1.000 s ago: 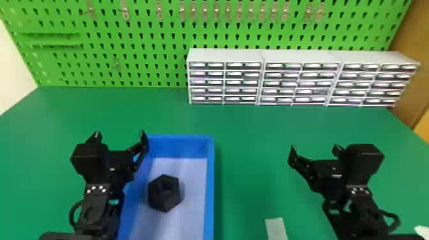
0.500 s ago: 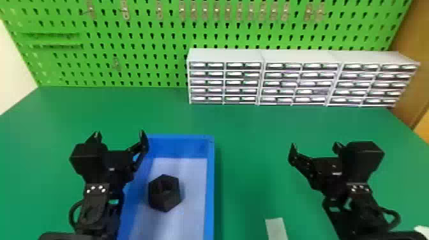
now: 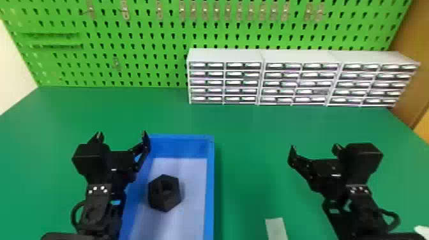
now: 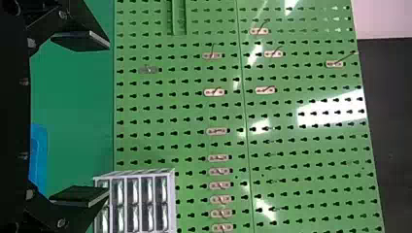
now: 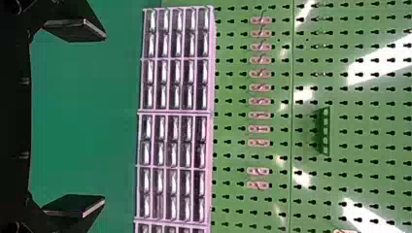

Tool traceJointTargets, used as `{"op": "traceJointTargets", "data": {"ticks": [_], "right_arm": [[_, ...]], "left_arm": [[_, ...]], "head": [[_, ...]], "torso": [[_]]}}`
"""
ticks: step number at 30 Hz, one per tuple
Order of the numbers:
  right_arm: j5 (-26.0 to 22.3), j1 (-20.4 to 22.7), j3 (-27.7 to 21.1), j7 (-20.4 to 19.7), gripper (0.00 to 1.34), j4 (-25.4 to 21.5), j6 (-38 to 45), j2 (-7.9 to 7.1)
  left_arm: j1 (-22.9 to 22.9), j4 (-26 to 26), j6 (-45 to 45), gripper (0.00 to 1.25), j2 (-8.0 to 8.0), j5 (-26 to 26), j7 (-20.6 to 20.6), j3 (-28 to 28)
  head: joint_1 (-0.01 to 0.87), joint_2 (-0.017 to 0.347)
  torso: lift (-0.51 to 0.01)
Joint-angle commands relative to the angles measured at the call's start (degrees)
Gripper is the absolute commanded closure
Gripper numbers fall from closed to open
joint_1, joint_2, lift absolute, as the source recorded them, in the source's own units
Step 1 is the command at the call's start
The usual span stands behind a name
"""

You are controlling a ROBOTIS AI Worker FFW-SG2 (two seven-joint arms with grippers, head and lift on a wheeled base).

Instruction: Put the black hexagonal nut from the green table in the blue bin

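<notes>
At lower left, our spread left tool (image 3: 122, 135) partly hides the blue bin (image 3: 210, 182) holding the nut (image 3: 165, 205). We see drawer cabinets (image 3: 300, 56) upper right, our right tool (image 3: 314, 148) gaping below.

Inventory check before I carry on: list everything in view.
nut: one, black, in bin
bin: one, blue, on table
table: one, green, foreground
strip: one, whitish, near table edge
drawer units: three, white, table's back
pegboard: one, green, behind table
hooks: many, metallic, on pegboard
holders: at least two, green, on pegboard
panel: one, brown, right
wall: one, pale, left
left gripper: one, black, bin's left side
right gripper: one, black, right
</notes>
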Motion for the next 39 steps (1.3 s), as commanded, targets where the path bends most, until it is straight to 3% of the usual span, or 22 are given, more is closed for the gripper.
{"op": "traceJointTargets", "data": {"ticks": [1,39], "right_arm": [[-0.06,0.15,0.0,0.07,0.12,0.0,0.16,0.0],[-0.67,0.07,-0.35,0.07,0.12,-0.18,1.04,-0.26]], "left_arm": [[0.16,0.18,0.0,0.22,-0.03,0.0,0.0,0.0],[-0.11,0.27,0.0,0.22,-0.03,0.44,0.0,-0.26]], "head": [[0.657,0.057],[0.657,0.057]], "torso": [[-0.095],[-0.095]]}}
